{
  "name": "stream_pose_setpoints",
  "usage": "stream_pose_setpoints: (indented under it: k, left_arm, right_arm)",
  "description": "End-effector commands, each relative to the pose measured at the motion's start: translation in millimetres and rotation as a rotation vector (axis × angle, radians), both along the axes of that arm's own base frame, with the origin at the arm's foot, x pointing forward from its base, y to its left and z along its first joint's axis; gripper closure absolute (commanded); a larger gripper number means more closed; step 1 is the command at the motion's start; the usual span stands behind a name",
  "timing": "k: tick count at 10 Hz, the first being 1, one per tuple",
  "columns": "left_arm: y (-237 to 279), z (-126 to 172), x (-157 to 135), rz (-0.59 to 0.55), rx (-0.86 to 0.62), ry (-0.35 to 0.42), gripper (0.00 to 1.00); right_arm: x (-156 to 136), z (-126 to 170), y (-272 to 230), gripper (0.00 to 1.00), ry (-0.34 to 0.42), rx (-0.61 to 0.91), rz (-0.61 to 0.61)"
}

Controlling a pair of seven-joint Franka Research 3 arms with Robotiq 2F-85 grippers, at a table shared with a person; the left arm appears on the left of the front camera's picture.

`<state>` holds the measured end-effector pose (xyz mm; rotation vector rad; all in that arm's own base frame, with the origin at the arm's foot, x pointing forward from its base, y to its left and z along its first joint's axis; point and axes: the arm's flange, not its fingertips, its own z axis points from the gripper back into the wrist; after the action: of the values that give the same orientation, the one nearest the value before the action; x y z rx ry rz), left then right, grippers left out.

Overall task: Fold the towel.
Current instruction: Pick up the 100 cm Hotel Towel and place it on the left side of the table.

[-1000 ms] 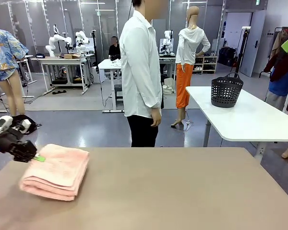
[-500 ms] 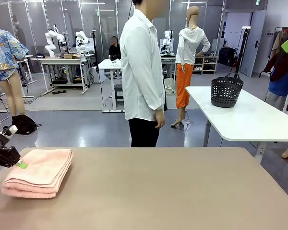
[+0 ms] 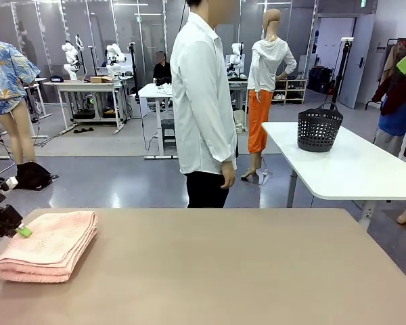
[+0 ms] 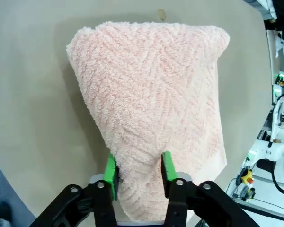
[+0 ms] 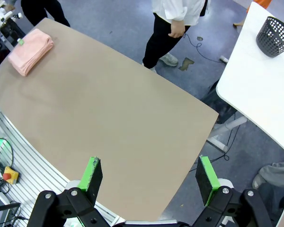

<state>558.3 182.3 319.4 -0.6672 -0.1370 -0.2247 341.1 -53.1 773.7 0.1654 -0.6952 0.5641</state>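
Towel (image 4: pixel 151 104) bunches between the left tool's (image 4: pixel 138 169) pads, grip unclear; right tool (image 5: pixel 149 175) gapes wide.

No words to read

There are no letters, numbers, brand names or labels clear enough to read on anything here. A small green sign (image 3: pixel 363 3) hangs high on the far wall, above the black basket (image 3: pixel 319 127), but it is too tiny and blurry to make out.
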Motion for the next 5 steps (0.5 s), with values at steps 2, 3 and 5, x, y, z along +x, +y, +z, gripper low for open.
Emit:
stream_pose_setpoints:
  k: [2,3,5]
  left_arm:
    - [-4.4,29.8,-14.7,0.017,0.043,-0.064,0.0]
    - [-4.5,42.6,-19.9,0.021,0.057,-0.092,0.0]
    - [-9.7,67.2,-31.3,0.005,0.129,-0.133,0.0]
  right_arm:
    - [0.5,1.3,0.1,0.0,0.007,-0.005,0.003]
    - [0.5,1.3,0.1,0.0,0.007,-0.005,0.003]
    - [0.5,1.3,0.1,0.0,0.007,-0.005,0.003]
